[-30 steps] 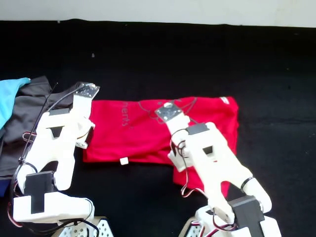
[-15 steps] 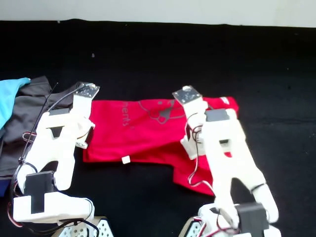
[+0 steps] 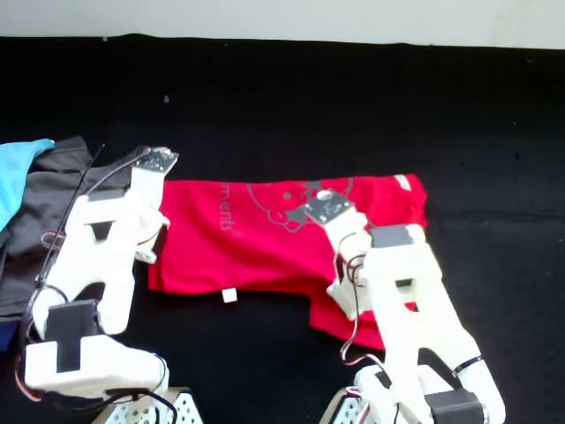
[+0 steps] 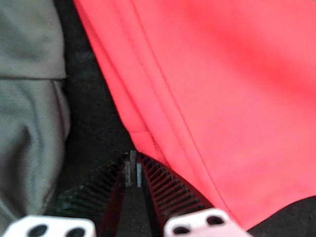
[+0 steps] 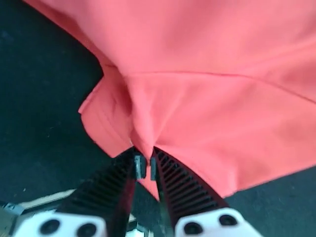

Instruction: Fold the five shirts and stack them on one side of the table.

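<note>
The red shirt (image 3: 256, 243) lies flat across the middle of the black desk (image 3: 353, 106), long side running left to right, with a grey outline print facing up. A small white tag (image 3: 229, 295) sits at its near edge. A narrower flap of the same red cloth (image 3: 340, 320) sticks out from the near right part towards the arm bases.

The left gripper (image 4: 133, 169) is at the shirt's left edge. Its black ribbed jaws are pressed together at the tips, and they pinch the stitched hem of the red shirt (image 4: 207, 98) just where the cloth meets a strip of bare desk (image 4: 96, 123). Beside that strip, on the far side from the red cloth, lies the grey shirt (image 4: 29, 98), rumpled into soft folds.

The right gripper (image 5: 143, 165) is over the near right part of the shirt. Its jaws are closed to a thin slit and grip a raised ridge of red cloth (image 5: 207, 84), which bunches up and fans out from the tips. A loose flap with a stitched edge (image 5: 101, 123) lies beside the pinch, over the dark desk (image 5: 34, 89).

In the high view, the grey shirt (image 3: 48, 199) is spread at the left side of the desk, just beside the red one and partly under the left arm. A light blue shirt (image 3: 18, 172) overlaps its far left corner at the desk's edge. A pale wall (image 3: 282, 18) runs behind the desk.
</note>
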`<state>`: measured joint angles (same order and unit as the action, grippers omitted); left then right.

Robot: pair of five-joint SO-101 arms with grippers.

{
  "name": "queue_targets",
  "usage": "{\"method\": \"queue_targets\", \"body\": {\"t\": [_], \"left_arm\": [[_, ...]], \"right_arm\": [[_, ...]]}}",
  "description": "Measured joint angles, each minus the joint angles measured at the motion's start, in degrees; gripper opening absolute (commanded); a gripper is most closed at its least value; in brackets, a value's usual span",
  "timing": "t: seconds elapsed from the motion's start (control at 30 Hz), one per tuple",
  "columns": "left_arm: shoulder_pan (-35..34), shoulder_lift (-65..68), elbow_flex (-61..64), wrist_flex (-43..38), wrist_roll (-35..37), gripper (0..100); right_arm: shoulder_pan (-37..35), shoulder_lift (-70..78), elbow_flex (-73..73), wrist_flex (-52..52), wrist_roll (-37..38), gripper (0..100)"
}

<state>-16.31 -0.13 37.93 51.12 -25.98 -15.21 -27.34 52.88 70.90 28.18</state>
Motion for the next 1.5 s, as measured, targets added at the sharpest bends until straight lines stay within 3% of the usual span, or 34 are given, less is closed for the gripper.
{"method": "queue_targets", "body": {"t": [0.17,0.33,0.47,0.57,0.77,1.07,1.2,1.4,1.5], "left_arm": [[0.00,0.09,-10.20,11.78,-0.09,1],[1.14,0.09,-17.93,21.71,-0.09,1],[7.74,0.44,-18.29,26.90,-0.09,1],[12.40,0.44,-14.33,25.49,1.76,1],[10.55,0.44,-3.08,14.95,2.02,1],[0.79,1.32,-1.32,9.67,-5.10,1],[-0.53,5.54,-4.31,9.41,-5.36,1],[-0.62,9.58,-8.00,11.34,-5.36,1],[-0.62,9.85,-8.09,11.34,-5.36,1]], "right_arm": [[-5.10,-0.53,0.70,-0.79,-2.02,21.2],[-7.12,-0.79,-7.47,6.68,-3.78,21.1],[-5.45,-0.88,-15.82,12.40,-3.87,15.9],[-0.88,-0.88,-15.03,9.58,-3.87,0.2],[6.07,-0.88,-2.73,-0.53,-0.62,10.8],[14.59,-0.88,10.46,-10.29,7.38,11.3],[16.26,-1.49,10.81,-9.32,9.93,11.3],[16.70,-1.58,1.67,2.46,10.73,11.8],[16.79,-3.25,-5.19,7.65,10.81,18.1]]}}
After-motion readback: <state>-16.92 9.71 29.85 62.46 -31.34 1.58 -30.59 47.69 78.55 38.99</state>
